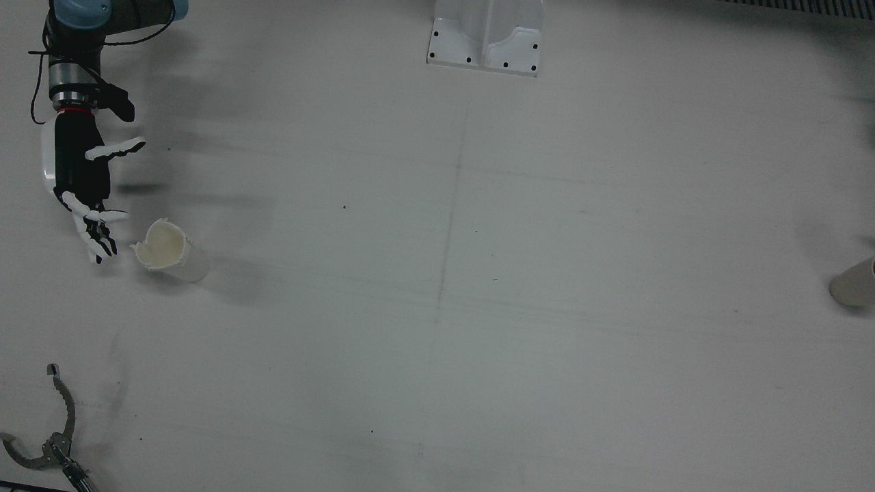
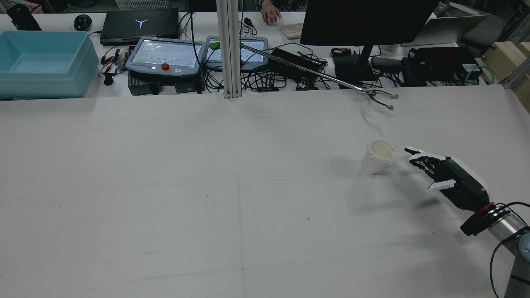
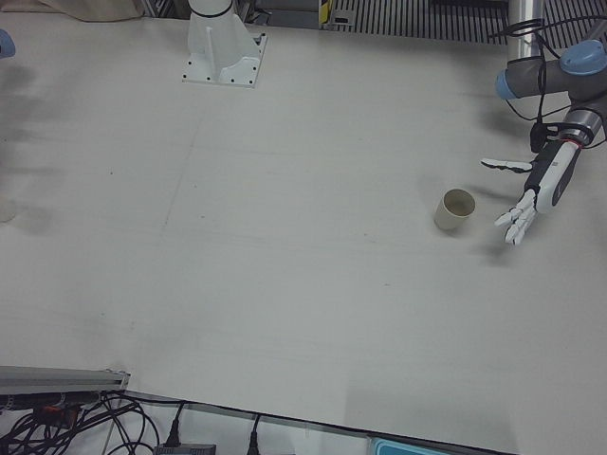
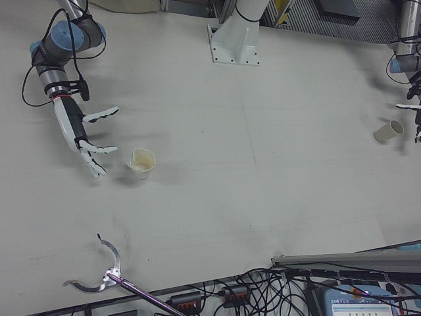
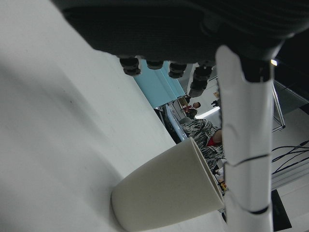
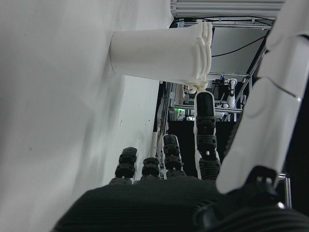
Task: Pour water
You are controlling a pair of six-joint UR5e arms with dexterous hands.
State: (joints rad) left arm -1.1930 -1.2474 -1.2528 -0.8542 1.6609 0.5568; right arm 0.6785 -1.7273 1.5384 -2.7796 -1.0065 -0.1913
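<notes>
A white cup with a ragged, spouted rim (image 1: 167,249) (image 2: 377,157) (image 4: 143,162) stands upright on the table. My right hand (image 1: 85,184) (image 2: 451,178) (image 4: 82,135) is open beside it, fingertips a short gap from the cup and not touching. The right hand view shows that cup (image 6: 159,53) beyond the spread fingers. On the other side a beige cup (image 3: 455,209) (image 1: 854,282) (image 4: 389,131) stands upright. My left hand (image 3: 536,190) hovers open next to it, apart from it. The left hand view has this cup (image 5: 169,191) close by one finger.
A long metal grabber tool (image 2: 379,97) (image 1: 48,437) (image 4: 99,280) reaches onto the table near the white cup. The arm pedestal base (image 1: 487,34) is bolted at the far edge. A blue bin (image 2: 41,62), pendants and cables line the operators' desk, where a person's hand (image 2: 270,14) rests.
</notes>
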